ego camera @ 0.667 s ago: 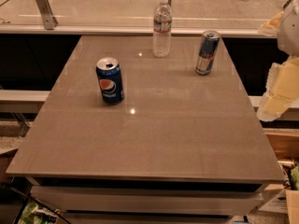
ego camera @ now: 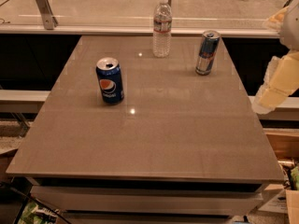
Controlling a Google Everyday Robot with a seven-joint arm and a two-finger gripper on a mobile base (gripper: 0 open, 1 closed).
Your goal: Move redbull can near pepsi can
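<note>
- A brown-grey surface (ego camera: pixel 159 139) is seen from above and in front, and most of the camera view is filled by it; a few small spots of light are reflected on it.
- The redbull can (ego camera: pixel 207 52) is found upright on the far right part of the surface, near its right edge; blue and silver panels and a silver top are shown.
- The pepsi can (ego camera: pixel 110 80) is placed upright on the left half of the surface, nearer the camera than the redbull can; its round red-white-blue logo is turned toward the camera, and a dark opening is visible in its silver top.
- The two cans are set well apart, with bare surface between them.
- A clear water bottle (ego camera: pixel 162 27) with a white cap is stood upright near the far edge, between the two cans from left to right; neither can is touched by it.
- The claw (ego camera: pixel 274 85) is seen at the right border of the view as a pale, cream-coloured shape, off the right side of the surface and somewhat nearer the camera than the redbull can.
- Neither can is touched by the claw; it is open.
- Behind the surface a pale ledge (ego camera: pixel 93 17) is seen, with a metal bracket (ego camera: pixel 43 7) standing on its left part.
</note>
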